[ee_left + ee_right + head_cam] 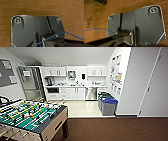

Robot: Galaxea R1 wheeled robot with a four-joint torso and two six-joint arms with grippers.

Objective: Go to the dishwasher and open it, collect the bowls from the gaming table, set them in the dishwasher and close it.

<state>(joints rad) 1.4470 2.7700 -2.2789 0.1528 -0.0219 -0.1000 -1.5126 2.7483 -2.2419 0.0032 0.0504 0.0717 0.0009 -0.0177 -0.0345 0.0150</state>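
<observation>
Step in hand is judged to be the approach drive: the dishwasher (pixel 90 93), steel-fronted and seen shut, is set under the kitchenette counter (pixel 75 86) at the far wall, well ahead and well apart from both grippers, whose jaw state cannot be told from the wrist views over brown floor (pixel 41 8). A drive forward over the brown-to-pale floor edge is called for, through the open lane bounded by the foosball table (pixel 30 115) corner on the left and the blue-lidded bins (pixel 108 105) on the right, the bins standing just beside the dishwasher.
</observation>
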